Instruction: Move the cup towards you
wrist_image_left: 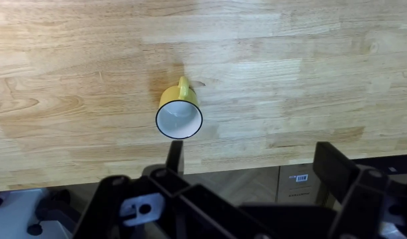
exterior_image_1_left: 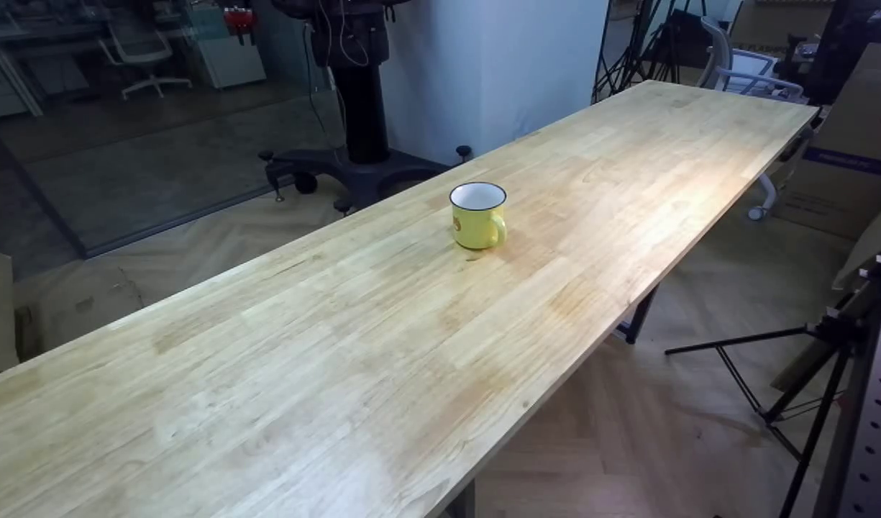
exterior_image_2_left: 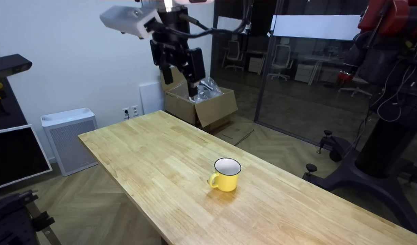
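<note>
The cup is a short yellow mug with a white inside and a thin dark rim. It stands upright on the long wooden table in both exterior views, here [exterior_image_1_left: 475,224] and here [exterior_image_2_left: 227,182]. In the wrist view the cup [wrist_image_left: 179,119] is left of centre, its handle pointing to the top of the picture. My gripper [exterior_image_2_left: 180,84] is high above the table and apart from the cup. In the wrist view my gripper [wrist_image_left: 250,146] has its two black fingers wide apart with nothing between them. The left fingertip appears just below the cup's rim in that picture.
The wooden table [exterior_image_1_left: 325,360] is long and narrow. A black wheeled stand [exterior_image_1_left: 368,122] is close to its long edge. An open cardboard box [exterior_image_2_left: 211,105] is beyond the table end. A tripod [exterior_image_1_left: 792,360] and a chair [exterior_image_1_left: 749,68] are beside the table.
</note>
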Tool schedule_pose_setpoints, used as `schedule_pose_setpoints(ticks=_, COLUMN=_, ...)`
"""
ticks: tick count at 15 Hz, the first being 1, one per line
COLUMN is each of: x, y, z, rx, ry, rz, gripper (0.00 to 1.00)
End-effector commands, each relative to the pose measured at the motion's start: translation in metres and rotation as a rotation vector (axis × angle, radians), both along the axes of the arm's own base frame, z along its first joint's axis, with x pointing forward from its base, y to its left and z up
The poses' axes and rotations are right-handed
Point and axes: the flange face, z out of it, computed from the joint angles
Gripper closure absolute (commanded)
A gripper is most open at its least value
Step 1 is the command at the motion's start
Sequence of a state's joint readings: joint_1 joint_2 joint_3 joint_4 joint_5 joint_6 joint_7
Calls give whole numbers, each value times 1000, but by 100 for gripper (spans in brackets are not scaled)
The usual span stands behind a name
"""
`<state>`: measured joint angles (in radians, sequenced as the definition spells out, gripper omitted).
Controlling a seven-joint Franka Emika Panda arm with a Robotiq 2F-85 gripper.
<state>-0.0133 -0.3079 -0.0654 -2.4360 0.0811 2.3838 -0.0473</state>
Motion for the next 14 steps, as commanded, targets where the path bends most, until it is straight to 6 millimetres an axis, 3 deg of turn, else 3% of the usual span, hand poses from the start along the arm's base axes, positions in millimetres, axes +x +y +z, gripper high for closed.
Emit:
schedule_pose_setpoints(ticks=1, x=22, y=-19, z=-29, rx=-58, ry=3, rz=46, gripper=0)
schedule_pose_setpoints(ticks=7, x=48, y=-45, z=-95, rx=-59, ry=32, rz=151, gripper=0)
schedule_pose_setpoints(ticks=13, x=78, y=-62, z=-142, rx=-4, ry=62, rz=225, gripper=0)
schedule_pose_setpoints(ticks=14, x=61, y=-56, z=-137, rx=-15, ry=64, rz=221, gripper=0)
